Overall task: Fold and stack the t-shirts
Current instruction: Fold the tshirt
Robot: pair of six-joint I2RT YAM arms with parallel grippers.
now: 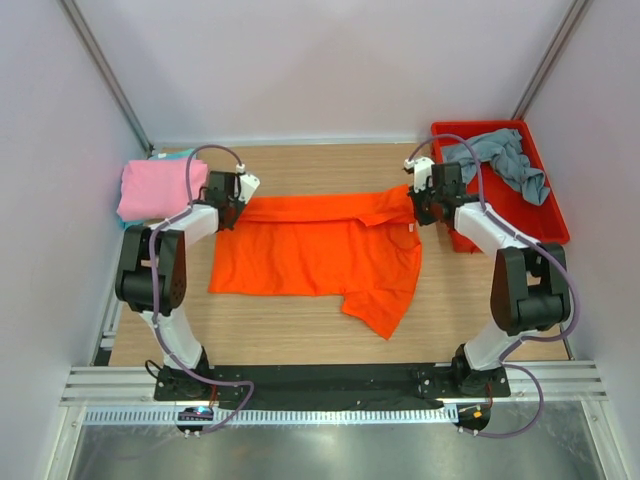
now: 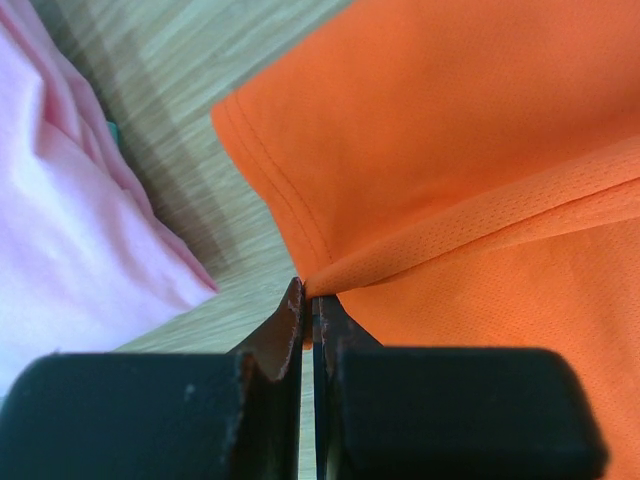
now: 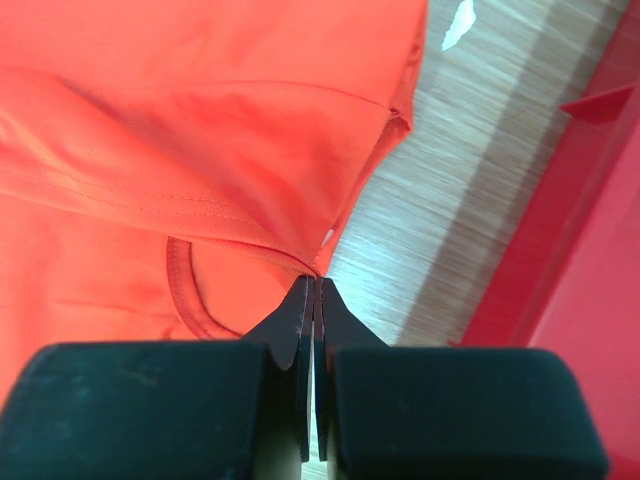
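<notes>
Left gripper and right gripper each pinch the far-edge fold of the orange t-shirt. Judged: first fold laid; next, both must let go of it.

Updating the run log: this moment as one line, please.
orange t-shirt: far edge folded over | left gripper: shut on it | right gripper: shut on it | pink t-shirt: far left | grey-blue t-shirt: in red bin
</notes>
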